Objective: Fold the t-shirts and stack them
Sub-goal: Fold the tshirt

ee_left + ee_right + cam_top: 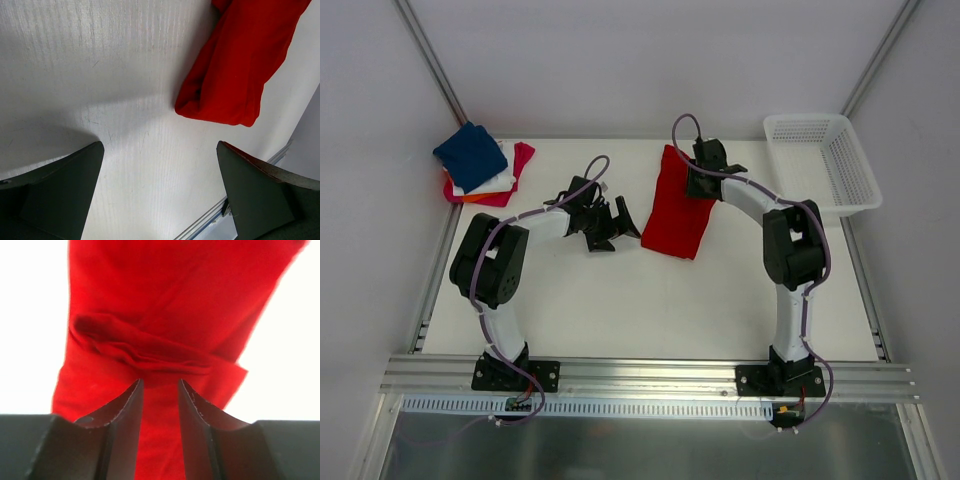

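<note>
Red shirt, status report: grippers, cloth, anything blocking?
Left gripper open, empty, beside red shirt. Right gripper narrow at the shirt's bunched fold, grip unclear. Nothing blocking.

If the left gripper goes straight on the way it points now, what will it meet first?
Probably the bare table, just short of the red shirt, which lies ahead to the right; depth is unclear.

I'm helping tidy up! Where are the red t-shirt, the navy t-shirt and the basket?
red t-shirt (675, 215): top view, middle of the cloth.
navy t-shirt (472, 155): top view, its middle, atop the pile.
basket (856, 165): top view, right mesh wall.
</note>
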`<action>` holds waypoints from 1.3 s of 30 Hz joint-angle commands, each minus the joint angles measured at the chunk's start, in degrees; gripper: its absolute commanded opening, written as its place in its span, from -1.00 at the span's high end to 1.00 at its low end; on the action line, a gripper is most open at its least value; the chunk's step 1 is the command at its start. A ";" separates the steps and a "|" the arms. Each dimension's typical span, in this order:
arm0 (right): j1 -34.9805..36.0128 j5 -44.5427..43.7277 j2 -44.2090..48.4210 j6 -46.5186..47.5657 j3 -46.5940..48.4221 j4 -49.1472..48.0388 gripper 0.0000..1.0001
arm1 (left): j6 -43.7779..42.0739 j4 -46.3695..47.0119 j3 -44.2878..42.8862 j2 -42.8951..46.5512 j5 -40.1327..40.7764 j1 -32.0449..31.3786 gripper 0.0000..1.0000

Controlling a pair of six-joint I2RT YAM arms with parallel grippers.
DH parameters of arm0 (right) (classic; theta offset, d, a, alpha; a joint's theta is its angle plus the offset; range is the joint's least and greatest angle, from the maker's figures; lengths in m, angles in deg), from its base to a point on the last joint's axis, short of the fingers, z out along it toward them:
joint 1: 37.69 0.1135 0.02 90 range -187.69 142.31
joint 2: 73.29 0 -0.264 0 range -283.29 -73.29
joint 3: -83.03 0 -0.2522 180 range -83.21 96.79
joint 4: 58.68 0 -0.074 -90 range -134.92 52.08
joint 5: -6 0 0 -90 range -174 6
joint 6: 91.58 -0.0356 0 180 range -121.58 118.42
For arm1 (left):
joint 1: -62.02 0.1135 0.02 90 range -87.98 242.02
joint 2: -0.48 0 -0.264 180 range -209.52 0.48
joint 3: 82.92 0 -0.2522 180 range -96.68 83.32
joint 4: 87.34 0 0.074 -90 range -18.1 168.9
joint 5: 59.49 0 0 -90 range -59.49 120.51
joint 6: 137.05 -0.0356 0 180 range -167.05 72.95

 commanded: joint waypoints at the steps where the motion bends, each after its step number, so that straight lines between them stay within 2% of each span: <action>1: -0.90 -5.12 1.07 1.92 2.84 0.72 0.26 | -1.80 -0.91 0.87 1.50 0.83 0.14 -0.98; 7: -0.46 -3.81 3.35 1.66 1.89 0.55 0.25 | -1.63 -0.83 0.61 1.32 0.91 0.14 -0.98; 18: 6.83 -1.79 4.33 -0.44 -3.66 0.29 0.25 | -1.71 -0.82 0.43 2.02 0.91 0.05 -0.98; 25: 7.71 4.88 -0.15 -3.69 -4.01 0.99 0.16 | -2.33 -0.91 1.13 3.34 0.83 0.57 -0.98; 34: 8.68 14.46 -0.33 -7.91 -7.17 -0.15 0.04 | -2.86 -1.96 1.84 8.70 0.12 2.51 -0.98; 39: 10.52 14.83 1.60 -9.41 -10.69 -0.68 0.03 | -3.21 -3.02 1.40 11.07 0.38 2.95 -0.98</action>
